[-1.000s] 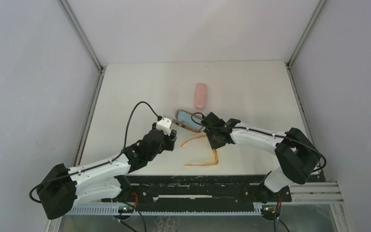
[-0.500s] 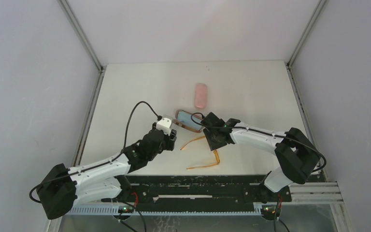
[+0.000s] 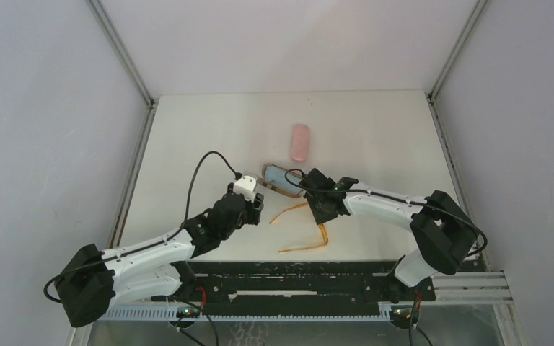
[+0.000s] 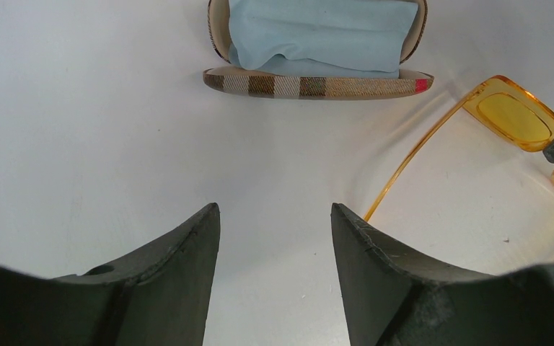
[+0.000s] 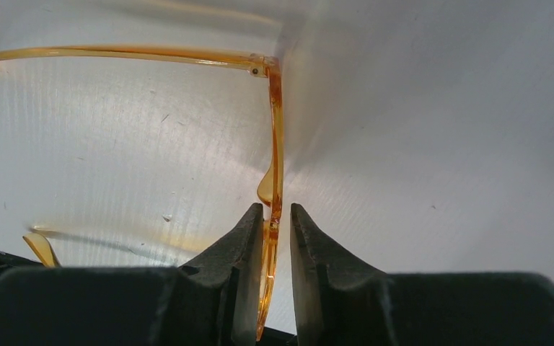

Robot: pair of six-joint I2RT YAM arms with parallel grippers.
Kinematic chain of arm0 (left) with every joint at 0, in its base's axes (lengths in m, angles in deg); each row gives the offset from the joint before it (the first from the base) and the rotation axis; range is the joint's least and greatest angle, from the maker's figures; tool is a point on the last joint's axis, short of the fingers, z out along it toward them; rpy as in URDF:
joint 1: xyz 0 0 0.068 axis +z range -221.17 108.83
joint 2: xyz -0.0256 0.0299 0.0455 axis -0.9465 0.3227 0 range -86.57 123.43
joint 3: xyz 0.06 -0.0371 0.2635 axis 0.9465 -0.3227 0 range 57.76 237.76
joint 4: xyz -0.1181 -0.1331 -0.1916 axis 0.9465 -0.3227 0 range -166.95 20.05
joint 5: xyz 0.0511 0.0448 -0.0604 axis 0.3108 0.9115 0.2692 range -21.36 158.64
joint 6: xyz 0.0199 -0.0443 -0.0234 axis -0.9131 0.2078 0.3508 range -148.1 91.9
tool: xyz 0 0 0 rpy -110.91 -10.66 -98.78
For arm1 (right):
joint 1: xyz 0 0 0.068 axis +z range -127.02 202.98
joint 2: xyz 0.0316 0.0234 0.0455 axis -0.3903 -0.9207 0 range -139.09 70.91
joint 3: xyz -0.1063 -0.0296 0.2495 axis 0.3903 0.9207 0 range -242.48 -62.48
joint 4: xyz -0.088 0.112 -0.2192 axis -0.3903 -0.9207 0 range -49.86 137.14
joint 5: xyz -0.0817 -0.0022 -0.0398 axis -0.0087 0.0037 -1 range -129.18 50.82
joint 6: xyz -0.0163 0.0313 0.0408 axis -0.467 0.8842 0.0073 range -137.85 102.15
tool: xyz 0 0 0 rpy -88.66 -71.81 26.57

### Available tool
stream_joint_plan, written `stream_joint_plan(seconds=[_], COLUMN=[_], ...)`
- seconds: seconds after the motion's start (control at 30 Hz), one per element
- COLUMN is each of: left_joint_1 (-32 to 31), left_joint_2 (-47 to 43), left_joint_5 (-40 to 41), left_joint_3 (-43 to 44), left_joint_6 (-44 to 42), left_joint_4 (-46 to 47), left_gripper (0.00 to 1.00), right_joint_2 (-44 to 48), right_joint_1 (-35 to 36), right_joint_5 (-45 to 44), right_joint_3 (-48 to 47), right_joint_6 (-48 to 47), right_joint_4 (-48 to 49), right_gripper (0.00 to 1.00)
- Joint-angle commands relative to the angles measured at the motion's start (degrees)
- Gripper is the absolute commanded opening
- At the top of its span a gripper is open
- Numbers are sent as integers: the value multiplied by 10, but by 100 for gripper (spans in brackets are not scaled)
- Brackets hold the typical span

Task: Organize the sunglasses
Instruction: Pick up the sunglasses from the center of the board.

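The orange sunglasses [image 3: 303,247] lie open on the white table near the front middle, arms pointing left. My right gripper [image 3: 322,215] is shut on their front frame; in the right wrist view the thin orange rim [image 5: 275,130] runs between the jaws of the gripper [image 5: 277,207]. My left gripper [image 3: 257,208] is open and empty just left of the glasses' upper arm. In the left wrist view its jaws [image 4: 274,209] stand wide apart over bare table, with a yellow lens [image 4: 513,115] at the right. The black sunglasses are out of view.
An open brown plaid case [image 3: 283,179] holding a light-blue cloth [image 4: 317,32] lies just behind both grippers. A closed pink case [image 3: 300,142] lies farther back. Enclosure walls stand on both sides and a black rail runs along the front.
The orange sunglasses have shifted slightly with my right gripper; the near arm has swung a little toward the front. The left arm has barely moved.
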Motion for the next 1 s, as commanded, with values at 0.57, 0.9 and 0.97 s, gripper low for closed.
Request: stream_joint_plan(seconds=[0.57, 0.9, 0.97], left_joint_1=[4, 4, 4], left_joint_2=[-1, -49, -55], left_joint_5=[13, 91, 105], left_joint_3=[51, 97, 107], left_joint_6=[4, 134, 155], left_joint_4=[-14, -153, -187], left_gripper=[59, 62, 64], right_joint_2=[24, 121, 139], right_joint_1=[9, 85, 109], right_joint_5=[-31, -116, -133], right_joint_3=[-22, -15, -7], right_joint_6=[-8, -52, -50], right_joint_4=[-1, -20, -16], right_gripper=[0, 0, 0])
